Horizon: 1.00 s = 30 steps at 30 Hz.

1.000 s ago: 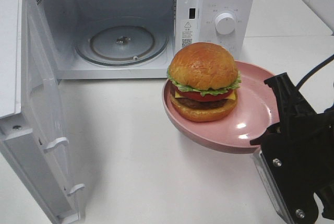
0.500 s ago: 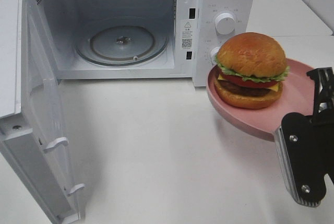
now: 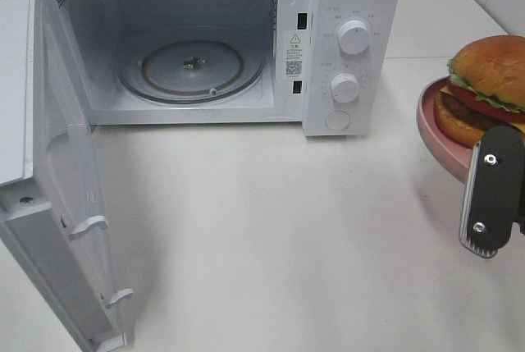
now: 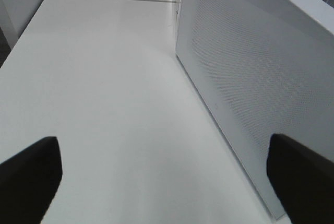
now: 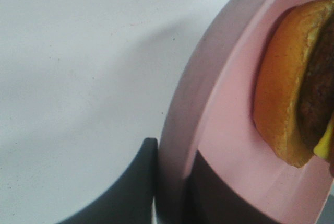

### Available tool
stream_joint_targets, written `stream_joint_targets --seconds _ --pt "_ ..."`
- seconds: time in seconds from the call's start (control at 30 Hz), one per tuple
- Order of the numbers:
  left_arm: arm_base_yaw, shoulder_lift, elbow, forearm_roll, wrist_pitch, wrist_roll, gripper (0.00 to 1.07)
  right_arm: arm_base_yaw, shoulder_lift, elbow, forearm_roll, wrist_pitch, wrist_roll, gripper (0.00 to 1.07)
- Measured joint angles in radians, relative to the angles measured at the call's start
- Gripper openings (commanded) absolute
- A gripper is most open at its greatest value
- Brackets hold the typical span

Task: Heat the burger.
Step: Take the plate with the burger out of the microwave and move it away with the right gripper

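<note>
Now burger (image 3: 492, 81) on plate (image 5: 219, 114) between right jaws

From my console, the white microwave oven (image 3: 205, 40) stands with its cavity open and only the round glass turntable (image 3: 193, 66) on its floor, so I see free room inside. Its white door (image 3: 49, 163) is swung fully out on the left, walling off that side. The white tabletop (image 3: 262, 229) in front is bare across the middle. At the right edge, the round pink plate (image 3: 439, 134) carrying the tall golden-brown burger (image 3: 488, 81) and the right gripper (image 3: 492, 192) clamped on its rim occupy that flank.
</note>
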Motion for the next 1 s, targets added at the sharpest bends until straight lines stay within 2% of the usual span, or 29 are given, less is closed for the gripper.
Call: stream_joint_targets --seconds 0.17,0.33,0.4,0.5,0.57,0.67,0.77,0.83,1.0 --pt "0.000 0.000 0.000 0.000 0.000 0.000 1.00 0.000 0.027 0.000 -0.007 0.077 0.106 0.00" --pt "0.000 0.000 0.000 0.000 0.000 0.000 1.00 0.000 0.142 -0.018 -0.003 0.147 0.259 0.00" --pt "0.000 0.000 0.000 0.000 0.000 0.000 1.00 0.000 0.239 -0.061 -0.001 0.186 0.408 0.00" --pt "0.000 0.000 0.000 0.000 0.000 0.000 1.00 0.000 0.263 -0.074 -0.001 0.191 0.448 0.00" --pt "0.000 0.000 0.000 0.000 0.000 0.000 1.00 0.000 0.348 -0.121 -0.004 0.198 0.590 0.00" --pt "0.000 0.000 0.000 0.000 0.000 0.000 1.00 0.000 0.409 -0.152 -0.008 0.204 0.684 0.00" --pt "0.000 0.000 0.000 0.000 0.000 0.000 1.00 0.000 0.431 -0.161 -0.009 0.204 0.716 0.00" --pt "0.000 0.000 0.000 0.000 0.000 0.000 1.00 0.000 0.512 -0.181 -0.009 0.210 0.813 0.00" --pt "0.000 0.000 0.000 0.000 0.000 0.000 1.00 0.000 0.567 -0.184 -0.009 0.209 0.853 0.00"
